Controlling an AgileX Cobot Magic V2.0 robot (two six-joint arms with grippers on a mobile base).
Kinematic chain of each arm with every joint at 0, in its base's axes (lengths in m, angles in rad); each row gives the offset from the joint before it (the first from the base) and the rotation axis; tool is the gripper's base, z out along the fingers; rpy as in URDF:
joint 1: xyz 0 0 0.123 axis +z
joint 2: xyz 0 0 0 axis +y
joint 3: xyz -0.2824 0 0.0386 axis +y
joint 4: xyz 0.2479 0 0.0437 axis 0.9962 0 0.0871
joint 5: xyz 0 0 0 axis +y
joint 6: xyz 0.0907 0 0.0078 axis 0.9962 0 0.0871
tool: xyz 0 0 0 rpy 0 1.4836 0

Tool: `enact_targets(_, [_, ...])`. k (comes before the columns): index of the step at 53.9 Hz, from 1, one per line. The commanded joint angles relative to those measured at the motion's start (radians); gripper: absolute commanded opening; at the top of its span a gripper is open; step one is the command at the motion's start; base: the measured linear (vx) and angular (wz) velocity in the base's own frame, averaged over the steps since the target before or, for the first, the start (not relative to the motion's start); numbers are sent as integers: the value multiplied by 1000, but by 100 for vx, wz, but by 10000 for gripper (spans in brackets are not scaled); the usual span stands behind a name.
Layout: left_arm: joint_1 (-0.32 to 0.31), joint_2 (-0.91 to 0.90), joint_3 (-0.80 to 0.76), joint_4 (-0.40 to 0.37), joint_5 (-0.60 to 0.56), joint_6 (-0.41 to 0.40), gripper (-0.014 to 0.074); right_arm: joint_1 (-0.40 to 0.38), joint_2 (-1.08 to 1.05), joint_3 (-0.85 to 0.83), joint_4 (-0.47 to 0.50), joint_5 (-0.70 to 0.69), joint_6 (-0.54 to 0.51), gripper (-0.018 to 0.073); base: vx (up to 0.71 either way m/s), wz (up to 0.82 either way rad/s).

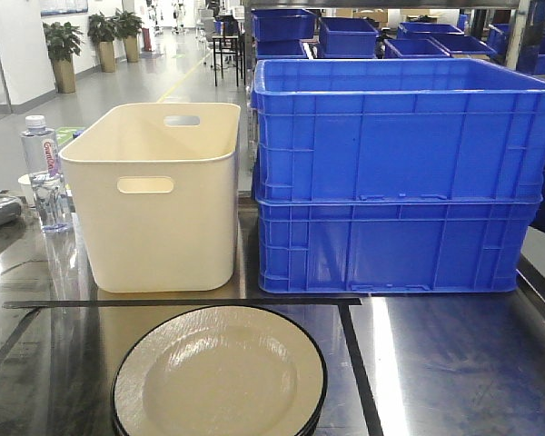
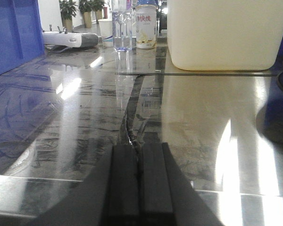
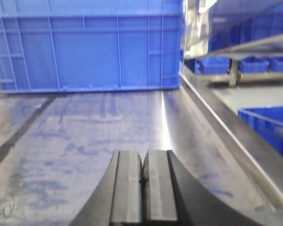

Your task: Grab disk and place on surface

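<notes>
Far left on the shiny steel tabletop: a clear water bottle. Next to it, a tall cream bin with handle holes. In front of the bin, past a black tape line, a cream disk with a dark rim, lying flat on top of others just like it. Further right, two blue crates, one on top of the other. Left gripper low over the steel, fingers pressed together, holding nothing. Right gripper the same, fingers closed tight and bare, facing the blue crates.
</notes>
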Motion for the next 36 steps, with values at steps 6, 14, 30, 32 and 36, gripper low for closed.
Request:
enact_targets(6, [-6, -5, 16, 2, -89, -6, 1, -6, -15, -4, -12, -82, -14, -9, 0, 0])
enact_targets(14, [-6, -5, 16, 2, -89, -6, 1, -6, -15, -4, -12, -75, -14, -9, 0, 0])
enact_targets(30, [-6, -5, 16, 2, -89, -6, 1, -6, -15, -4, -12, -72, -14, -9, 0, 0])
enact_targets(32, [-6, -5, 16, 2, -89, -6, 1, -6, -15, -4, -12, -72, -14, -9, 0, 0])
enact_targets(36, [-6, -5, 16, 2, -89, -6, 1, -6, -15, -4, -12, -72, -14, -9, 0, 0])
